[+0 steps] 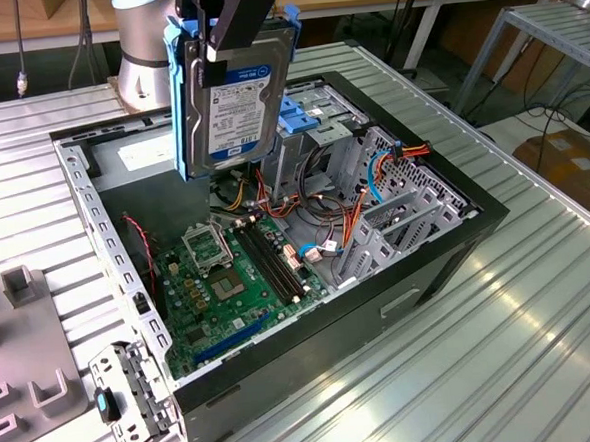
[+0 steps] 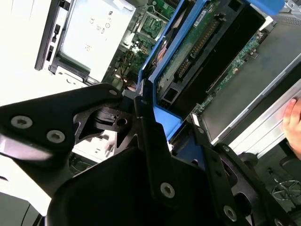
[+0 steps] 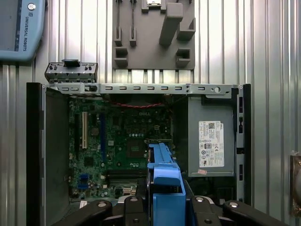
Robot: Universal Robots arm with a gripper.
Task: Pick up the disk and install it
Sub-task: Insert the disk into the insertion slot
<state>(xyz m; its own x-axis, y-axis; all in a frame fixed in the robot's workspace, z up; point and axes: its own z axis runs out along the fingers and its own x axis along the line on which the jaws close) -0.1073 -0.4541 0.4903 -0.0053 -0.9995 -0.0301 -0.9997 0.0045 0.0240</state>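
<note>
**Disk clamped in the jaws, hanging over the open case**

Exterior view, left to right:
- Lower left: grey plastic fixture block (image 1: 22, 338) sits on the ribbed metal desk (image 1: 503, 348). Just beside it is a small metal bracket with a blue tab (image 1: 125, 397), close to the case corner.
- Centre: open black computer case (image 1: 313, 350), with the green motherboard (image 1: 229, 285) flat on its floor.
- Upper centre: the flat silver-grey hard drive with blue side rails, i.e. the disk (image 1: 232, 95). It hangs upright, label toward the camera, clear above the motherboard. The black jaws are clamped on its upper end.
- Behind the disk, to its left: grey power-supply box with white label (image 1: 136, 156). Just right of it: metal drive cage with a blue latch (image 1: 309, 115).
- Right of centre: orange and blue cables (image 1: 382, 166) inside the case.

First wrist view: the disk's blue rail (image 3: 164, 188) sits over the motherboard, beside the power-supply box.

Second wrist view: a person's hand (image 2: 294, 125) shows beyond the case wall.
</note>
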